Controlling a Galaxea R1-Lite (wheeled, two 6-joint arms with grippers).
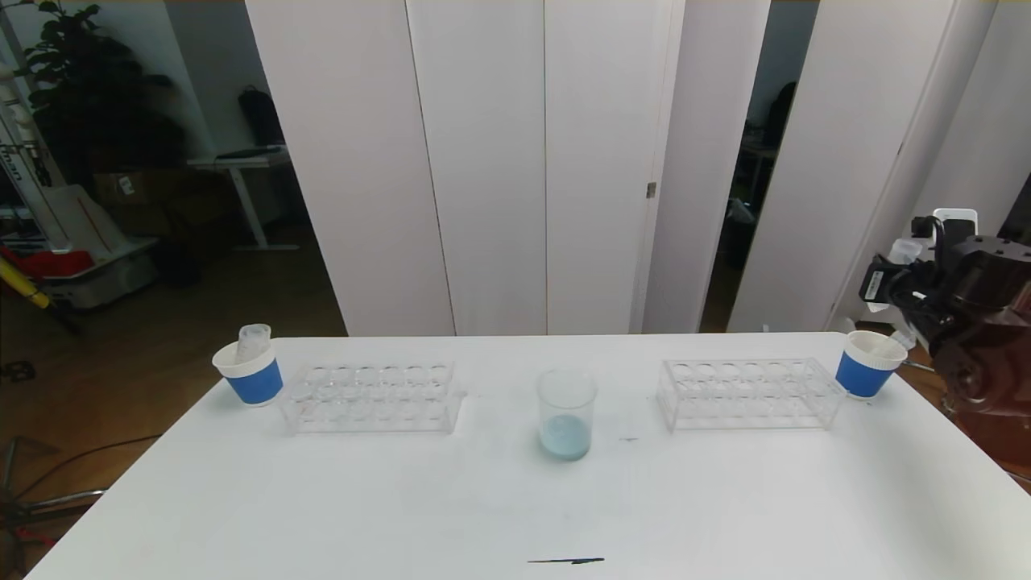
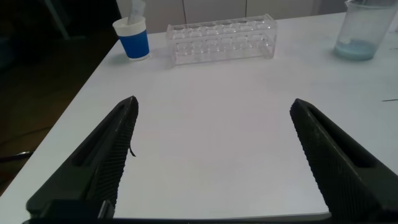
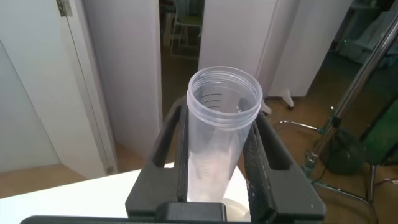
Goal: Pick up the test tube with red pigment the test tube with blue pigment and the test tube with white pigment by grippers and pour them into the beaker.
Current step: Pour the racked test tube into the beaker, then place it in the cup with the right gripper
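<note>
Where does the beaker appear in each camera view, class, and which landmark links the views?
Head view: beaker at table centre, between two clear racks.
Left wrist view: beaker in the far corner, right of the left rack.
Right wrist view: not in it.
Shared landmark: the left rack.

White table (image 1: 725,515), two clear racks (image 1: 372,396) (image 1: 749,392), beaker (image 1: 566,414), two blue cups (image 1: 250,374) (image 1: 868,363), dark mark, perhaps ink (image 1: 565,561)
</note>
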